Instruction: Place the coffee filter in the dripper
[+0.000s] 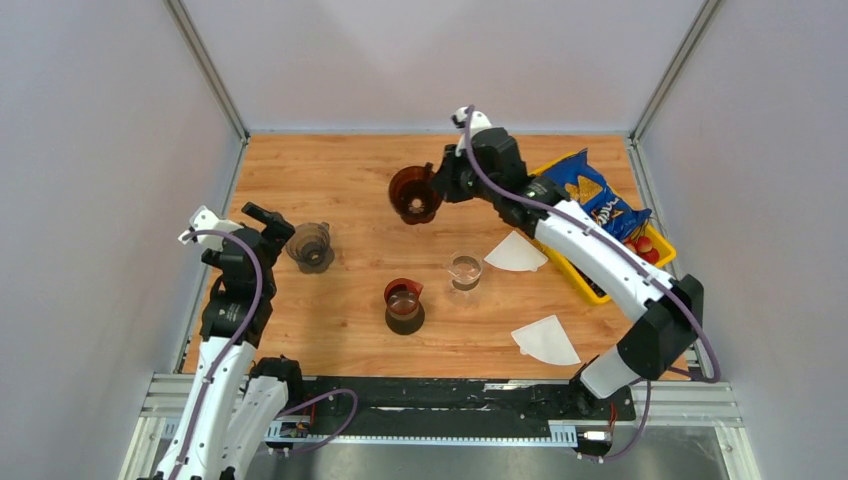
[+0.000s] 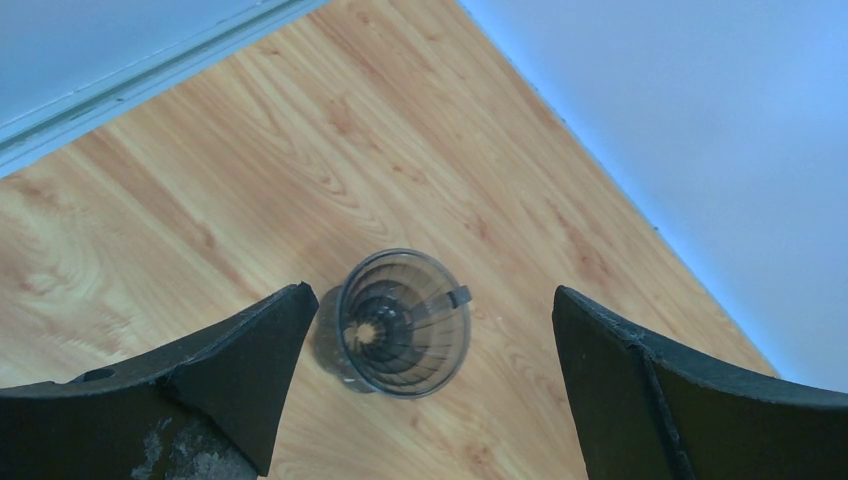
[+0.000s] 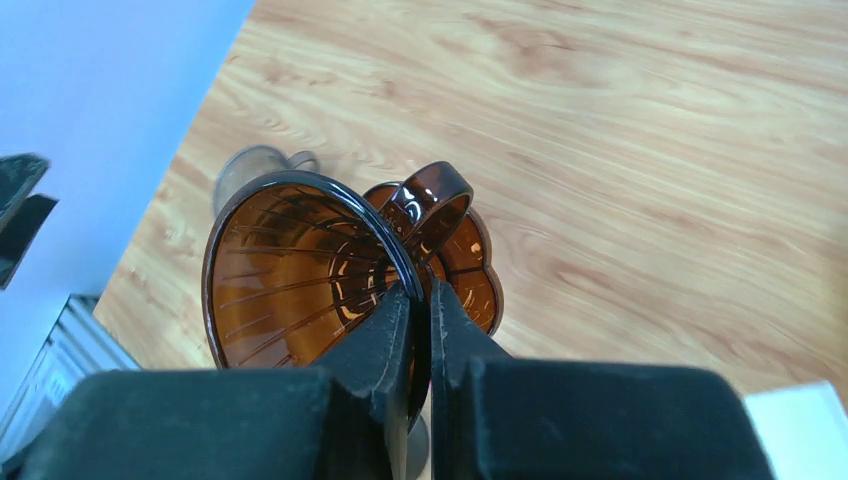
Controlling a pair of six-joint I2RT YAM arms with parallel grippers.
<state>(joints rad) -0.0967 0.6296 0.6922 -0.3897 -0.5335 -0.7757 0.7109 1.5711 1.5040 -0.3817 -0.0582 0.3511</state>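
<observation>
My right gripper (image 1: 447,186) is at the back middle of the table, shut on the rim of an amber dripper (image 1: 414,195). In the right wrist view the fingers (image 3: 395,320) pinch that rim (image 3: 290,270) next to its loop handle (image 3: 432,198). Two white coffee filters lie flat on the wood, one (image 1: 516,253) right of centre and one (image 1: 546,340) near the front right. My left gripper (image 1: 272,226) is open beside a smoky grey dripper (image 1: 310,244). That grey dripper (image 2: 405,322) stands upright below the wide-spread left fingers (image 2: 250,360).
A second amber dripper (image 1: 404,302) sits on a dark base at the centre front, with a clear glass cup (image 1: 465,270) to its right. A yellow tray (image 1: 655,245) with a blue snack bag (image 1: 592,197) is at the right edge. Walls enclose three sides.
</observation>
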